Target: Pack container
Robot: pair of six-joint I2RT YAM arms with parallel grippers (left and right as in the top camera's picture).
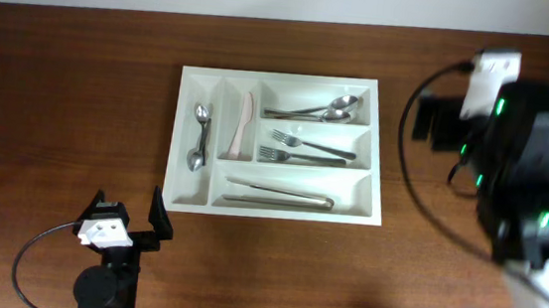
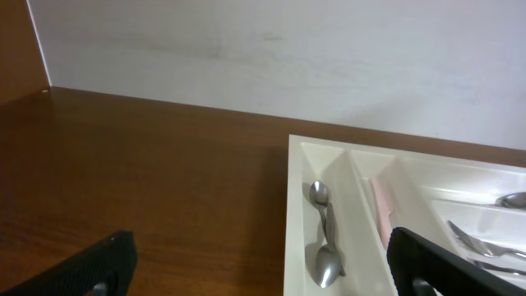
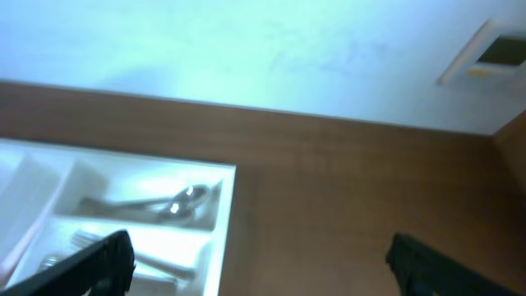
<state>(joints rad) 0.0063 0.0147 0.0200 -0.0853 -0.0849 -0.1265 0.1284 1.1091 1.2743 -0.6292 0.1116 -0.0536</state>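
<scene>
Left end effector (image 1: 128, 207): fingers set wide apart, nothing held between them. Hangs low over the bench (image 1: 59, 105) just off the near-left corner of the tray (image 1: 286, 76), aimed towards the far wall (image 2: 263, 49). In its wrist view, catches the tray's left end between the two dark fingertips.

Right end effector (image 3: 259, 242): fingers likewise spread, gripping nothing. Sits off the tray's right side, apart from it, about level with the far-right corner. Its wrist view blurred, yet showing that corner of the tray at lower left.

White tray lying flat mid-bench, long axis running left to right in the overhead view, five compartments, all filled:
- Leftmost narrow slot: two teaspoons (image 1: 197, 137) end to end, axis near to far.
- Next narrow slot: pale pink knife (image 1: 242, 129), same near-to-far axis, tip towards the wall.
- Far right compartment: two larger spoons (image 1: 323, 110) lying left to right, bowls at the right end.
- Middle right compartment: two forks (image 1: 305, 147) side by side, axis left to right, tines pointing left.
- Near long compartment: metal tongs (image 1: 279, 194) stretched left to right, joined end at the right, arms opening slightly leftward.
</scene>
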